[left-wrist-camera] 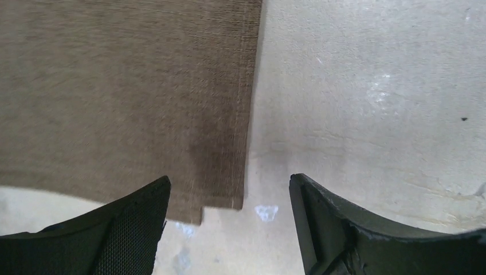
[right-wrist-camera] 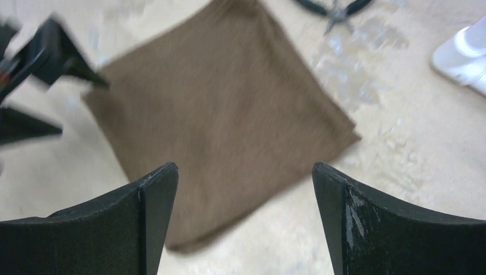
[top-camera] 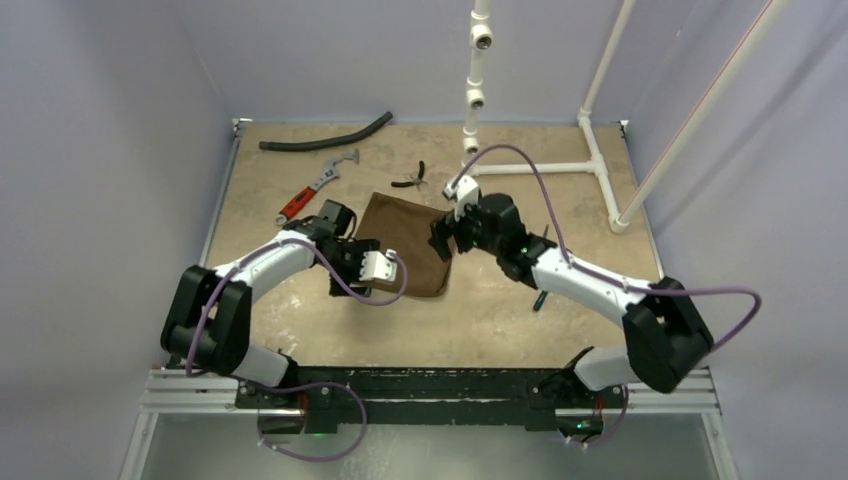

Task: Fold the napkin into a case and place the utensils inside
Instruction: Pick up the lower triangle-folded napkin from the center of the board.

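The dark-brown napkin (top-camera: 405, 250) lies folded flat at mid-table. My left gripper (top-camera: 348, 282) is open and empty, low over the napkin's near left corner. In the left wrist view the napkin (left-wrist-camera: 126, 97) shows two stacked edges at that corner, which lies between the open jaws (left-wrist-camera: 229, 229). My right gripper (top-camera: 440, 240) is open and empty at the napkin's right edge. In the right wrist view the napkin (right-wrist-camera: 223, 114) lies just ahead of the open jaws (right-wrist-camera: 245, 217). A slim dark utensil (top-camera: 539, 299) peeks out beside the right forearm; the other utensils are hidden.
Small black pliers (top-camera: 411, 180) lie just behind the napkin and also show in the right wrist view (right-wrist-camera: 338, 7). A red-handled wrench (top-camera: 312, 188) and a black hose (top-camera: 325, 140) lie at the back left. A white pipe frame (top-camera: 545, 168) stands at the back right.
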{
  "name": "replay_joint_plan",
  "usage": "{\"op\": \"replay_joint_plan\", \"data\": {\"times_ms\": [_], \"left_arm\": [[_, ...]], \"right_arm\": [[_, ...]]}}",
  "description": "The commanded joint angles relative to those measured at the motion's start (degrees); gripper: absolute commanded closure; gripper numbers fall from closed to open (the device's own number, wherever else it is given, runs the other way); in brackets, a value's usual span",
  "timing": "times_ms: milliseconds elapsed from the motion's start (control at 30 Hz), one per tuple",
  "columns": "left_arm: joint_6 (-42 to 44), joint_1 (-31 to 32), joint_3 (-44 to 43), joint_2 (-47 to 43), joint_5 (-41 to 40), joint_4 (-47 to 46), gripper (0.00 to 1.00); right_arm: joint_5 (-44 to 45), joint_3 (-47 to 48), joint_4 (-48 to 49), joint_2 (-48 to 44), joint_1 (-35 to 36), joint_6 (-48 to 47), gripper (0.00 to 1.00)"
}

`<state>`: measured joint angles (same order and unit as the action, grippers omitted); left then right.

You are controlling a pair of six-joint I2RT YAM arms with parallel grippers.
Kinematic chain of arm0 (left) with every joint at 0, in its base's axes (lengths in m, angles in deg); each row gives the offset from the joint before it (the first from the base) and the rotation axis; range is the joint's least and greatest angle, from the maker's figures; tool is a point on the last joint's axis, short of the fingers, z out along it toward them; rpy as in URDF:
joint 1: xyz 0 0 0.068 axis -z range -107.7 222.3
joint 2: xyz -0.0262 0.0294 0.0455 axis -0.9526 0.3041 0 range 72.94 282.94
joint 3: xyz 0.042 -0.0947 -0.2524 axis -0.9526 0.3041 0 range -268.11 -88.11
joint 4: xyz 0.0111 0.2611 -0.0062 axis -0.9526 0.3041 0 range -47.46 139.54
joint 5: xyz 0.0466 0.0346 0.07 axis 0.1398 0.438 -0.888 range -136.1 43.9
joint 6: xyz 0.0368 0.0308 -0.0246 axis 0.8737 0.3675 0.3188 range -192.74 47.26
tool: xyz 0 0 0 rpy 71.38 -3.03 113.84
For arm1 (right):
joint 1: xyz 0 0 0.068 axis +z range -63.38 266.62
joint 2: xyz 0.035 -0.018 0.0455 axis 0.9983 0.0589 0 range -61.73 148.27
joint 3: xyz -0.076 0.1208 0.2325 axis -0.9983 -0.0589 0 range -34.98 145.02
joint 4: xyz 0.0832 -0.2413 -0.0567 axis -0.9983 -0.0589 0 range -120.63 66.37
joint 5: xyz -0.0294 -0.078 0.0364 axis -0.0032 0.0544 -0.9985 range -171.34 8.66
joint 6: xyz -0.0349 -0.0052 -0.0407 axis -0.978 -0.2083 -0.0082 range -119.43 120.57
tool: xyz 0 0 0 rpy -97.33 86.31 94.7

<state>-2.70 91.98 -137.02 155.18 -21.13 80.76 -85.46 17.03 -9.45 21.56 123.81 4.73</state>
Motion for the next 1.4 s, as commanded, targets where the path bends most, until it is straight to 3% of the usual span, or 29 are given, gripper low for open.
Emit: {"op": "replay_joint_plan", "data": {"times_ms": [0,200,433,600,867,967,1033,1367], "left_arm": [[4.44,1.67,-0.3,5.39,-2.41,-5.85,0.25],[6.53,1.76,-1.33,11.44,-7.17,-8.29,0.29],[7.16,1.54,-2.06,14.33,-8.09,-7.82,0.42],[7.24,0.65,-1.9,17.0,-8.86,-7.57,0.6],[6.3,0.18,-2.44,20.73,-9.3,-9.19,0.73],[6.53,-1.0,-2.99,22.1,-8.43,-8.82,0.85],[6.76,-1.74,-2.54,22.14,-7.65,-9.38,1.0],[11.52,-4.11,-2.44,17.16,-1.71,-1.68,1.0]], "right_arm": [[-2.81,-10.52,3.58,-9.25,3.15,-17.0,0.09],[-8.81,-16.49,5.63,-15.25,5.67,-24.48,0.05],[-9.84,-14.74,7.96,-5.44,10.18,-24.94,0.06],[-10.6,-12.95,10.69,1.28,10.2,-17.85,0.06],[-6.98,-7.34,8.04,11.32,11.77,-16.94,0.03],[-5.32,-4.39,5.53,15.08,11.77,-15.44,0.14],[-4.95,-4.27,5.64,16.17,11.77,-13.36,0.22],[-9.82,-9.19,14.62,17.28,11.79,-0.66,0.69]]}}
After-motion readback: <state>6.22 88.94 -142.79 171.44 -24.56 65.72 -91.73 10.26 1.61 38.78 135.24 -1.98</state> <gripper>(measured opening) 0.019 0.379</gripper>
